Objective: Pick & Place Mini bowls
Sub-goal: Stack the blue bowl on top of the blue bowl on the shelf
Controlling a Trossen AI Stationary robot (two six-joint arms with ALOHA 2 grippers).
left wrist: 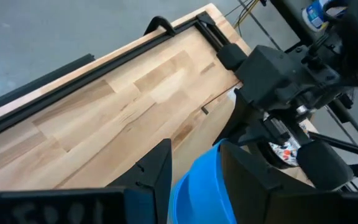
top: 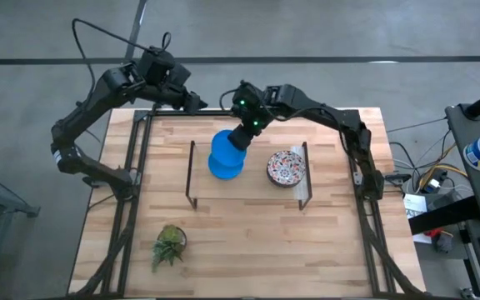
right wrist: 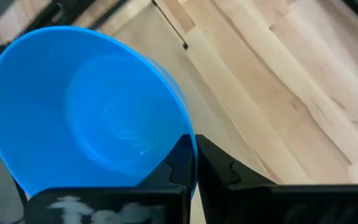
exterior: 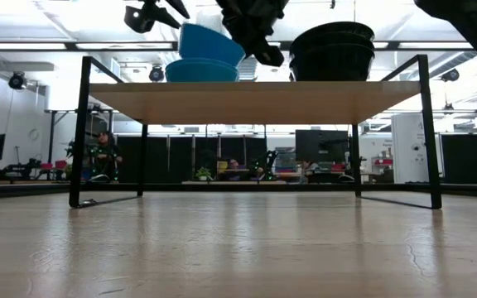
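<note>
My right gripper (top: 240, 138) is shut on a bright blue mini bowl (right wrist: 92, 112), which it holds tilted over the raised shelf. Just under it, another blue bowl (exterior: 199, 71) sits base-down on the shelf top. A stack of patterned bowls (top: 286, 167) stands on the shelf to the right; in the low view it is a dark stack (exterior: 331, 51). My left gripper (left wrist: 194, 171) is open and waits over the table's far edge, left of the bowls (top: 193, 102). My right gripper (right wrist: 194, 149) pinches the blue bowl's rim (right wrist: 180, 127), one finger inside the bowl and one outside. The fingers come from above and from the far side, slanting down. The bowl is tilted, its opening turned toward the wrist camera; whether it touches the bowl beneath, I cannot tell.
The shelf is a wooden board (exterior: 255, 101) on black metal legs (top: 192, 177) in the middle of the table. A small green plant (top: 169, 243) stands near the table's near-left corner. Black rails (top: 132, 150) run along the table's sides.
</note>
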